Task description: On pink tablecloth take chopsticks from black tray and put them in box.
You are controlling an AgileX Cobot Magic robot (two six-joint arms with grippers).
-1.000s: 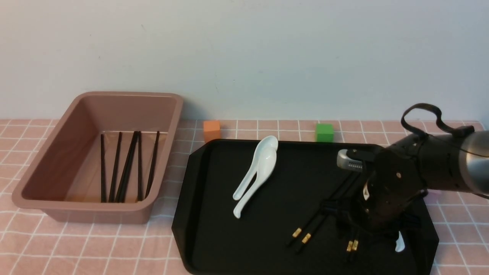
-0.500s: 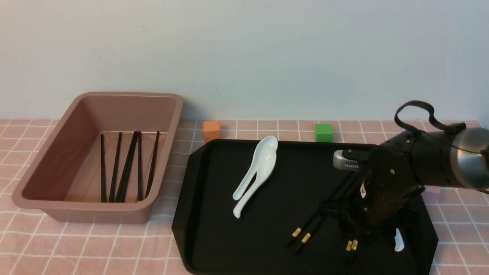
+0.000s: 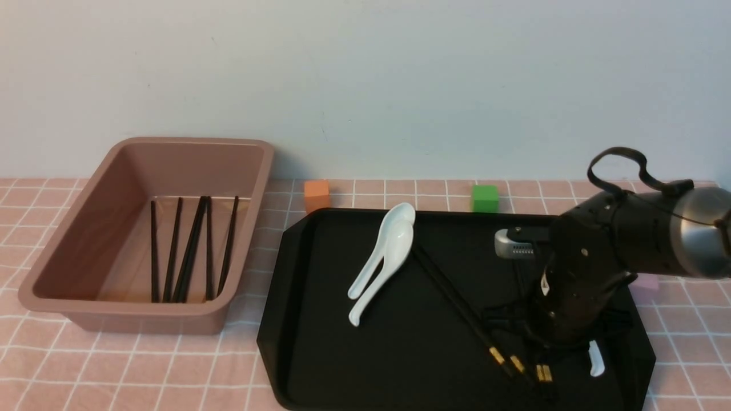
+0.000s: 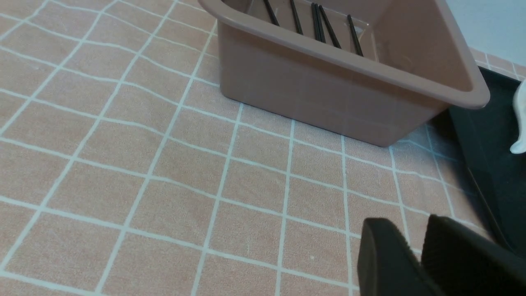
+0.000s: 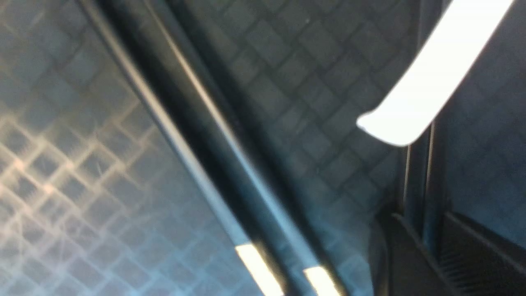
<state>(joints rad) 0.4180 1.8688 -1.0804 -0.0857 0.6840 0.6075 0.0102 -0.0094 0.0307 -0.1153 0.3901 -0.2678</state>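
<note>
On the pink tablecloth (image 3: pixel 143 371) the box (image 3: pixel 74 240) at the left holds several black chopsticks (image 3: pixel 188 251). On the black tray (image 3: pixel 342 354) a loose pair of chopsticks (image 3: pixel 457 302) lies slantwise, gold bands toward me. My right arm (image 3: pixel 577 279) reaches down over the tray's right part. In the right wrist view my right gripper (image 5: pixel 419 216) is shut on a second pair of chopsticks (image 5: pixel 416 181), whose gold ends (image 3: pixel 542 374) stick out below the wrist. My left gripper (image 4: pixel 413 234) hovers over the cloth near the box (image 4: pixel 328 90), slightly open and empty.
Two white spoons (image 3: pixel 382 257) lie nested on the tray's left half. Another white spoon's handle (image 3: pixel 595 358) lies right beside my right gripper. An orange cube (image 3: pixel 316 194) and a green cube (image 3: pixel 485 197) stand behind the tray by the wall.
My right gripper has closed onto one pair of chopsticks. The other pair has swung round on the tray and now points toward the spoons. The right wrist shifted slightly left.
</note>
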